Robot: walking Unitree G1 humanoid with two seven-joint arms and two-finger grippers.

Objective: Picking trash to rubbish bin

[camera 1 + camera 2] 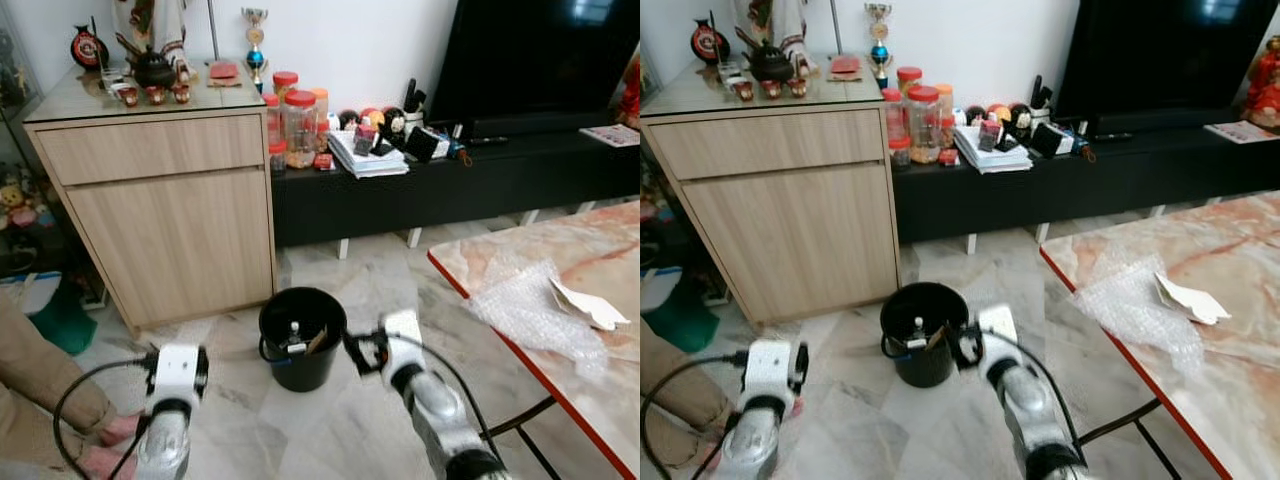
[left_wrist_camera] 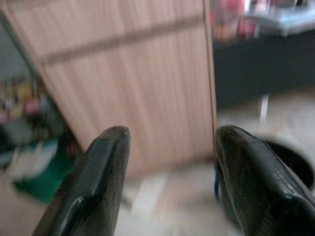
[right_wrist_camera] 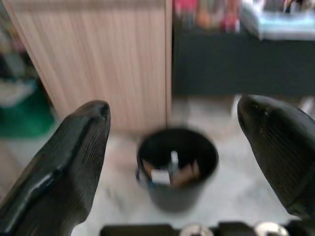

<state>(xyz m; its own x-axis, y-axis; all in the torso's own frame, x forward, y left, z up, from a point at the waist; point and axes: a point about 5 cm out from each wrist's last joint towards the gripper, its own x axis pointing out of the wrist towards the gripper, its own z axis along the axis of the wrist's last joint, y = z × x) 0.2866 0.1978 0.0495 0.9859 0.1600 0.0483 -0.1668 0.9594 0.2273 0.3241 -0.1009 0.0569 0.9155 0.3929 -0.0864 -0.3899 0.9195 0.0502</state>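
A black rubbish bin (image 1: 302, 335) stands on the marble floor in front of the wooden cabinet, with a few scraps of trash (image 3: 171, 173) inside it. My right gripper (image 3: 172, 105) is open and empty, held just to the right of the bin and pointing at it. The right arm (image 1: 425, 395) reaches in from below. My left gripper (image 2: 170, 142) is also open and empty, low on the left, facing the cabinet. On the marble table (image 1: 600, 390) at the right lie a sheet of bubble wrap (image 1: 525, 312) and a torn white paper (image 1: 588, 302).
The wooden cabinet (image 1: 170, 215) and a black TV bench (image 1: 450, 185) with jars and clutter stand behind the bin. A person's trouser legs and bare feet are at lower left beside my left arm. A green container (image 1: 60, 320) sits on the floor at left.
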